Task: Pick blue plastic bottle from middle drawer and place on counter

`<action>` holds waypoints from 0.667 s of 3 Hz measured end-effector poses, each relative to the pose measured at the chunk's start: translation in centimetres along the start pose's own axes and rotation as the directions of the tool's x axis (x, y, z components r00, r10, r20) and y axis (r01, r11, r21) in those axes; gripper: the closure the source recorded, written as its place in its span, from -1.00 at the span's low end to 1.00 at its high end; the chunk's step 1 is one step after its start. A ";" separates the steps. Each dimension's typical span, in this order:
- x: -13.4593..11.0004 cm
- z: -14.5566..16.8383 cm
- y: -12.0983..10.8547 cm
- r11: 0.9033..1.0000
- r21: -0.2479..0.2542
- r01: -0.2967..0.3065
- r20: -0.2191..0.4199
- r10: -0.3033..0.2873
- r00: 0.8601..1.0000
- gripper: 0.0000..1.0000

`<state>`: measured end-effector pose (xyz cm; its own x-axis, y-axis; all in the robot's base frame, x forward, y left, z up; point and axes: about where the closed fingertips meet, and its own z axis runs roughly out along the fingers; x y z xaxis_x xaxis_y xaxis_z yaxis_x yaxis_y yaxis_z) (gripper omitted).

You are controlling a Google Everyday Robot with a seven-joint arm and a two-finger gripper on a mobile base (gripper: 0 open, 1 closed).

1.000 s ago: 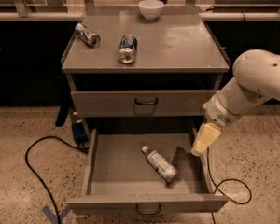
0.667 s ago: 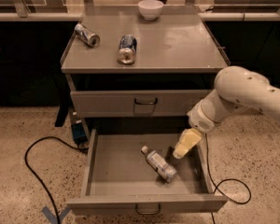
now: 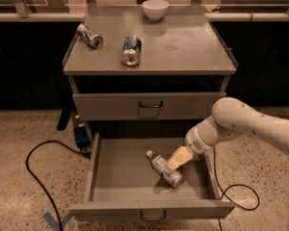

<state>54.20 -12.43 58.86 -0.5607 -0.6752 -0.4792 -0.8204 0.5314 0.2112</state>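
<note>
Down inside the open middle drawer, the hand hangs tilted, its pale yellowish tip pointing down and to the left. It sits right over the blue plastic bottle, covering part of the bottle's body. Whether the hand is open or closed, or has any hold on the bottle, I cannot tell. The white arm reaches in from the right, crossing above the drawer's right wall.

The bottle lies on its side on the drawer floor, right of centre. Its white cap points toward the back left and its base toward the front right. The drawer is pulled well out, with its small dark loop handle at the centre of the front panel.

Above it, the upper drawer is shut. On the table, a drink can lies on its side left of centre, nearer the front edge. A second can lies close to the left edge. A white bowl stands at the middle of the far edge.

On the speckled floor, a dark cable loops at the left of the cabinet, and another cable curls at the right.
</note>
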 end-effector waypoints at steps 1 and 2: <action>0.0 0.0 0.0 1.000 0.000 0.000 0.000 0.000 1.000 -1.00; 0.9 3.7 -0.4 0.999 -0.031 -0.012 -0.037 0.011 0.999 -1.00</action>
<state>54.37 -11.34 55.13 -0.5737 -0.6877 -0.4449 -0.8165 0.5235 0.2436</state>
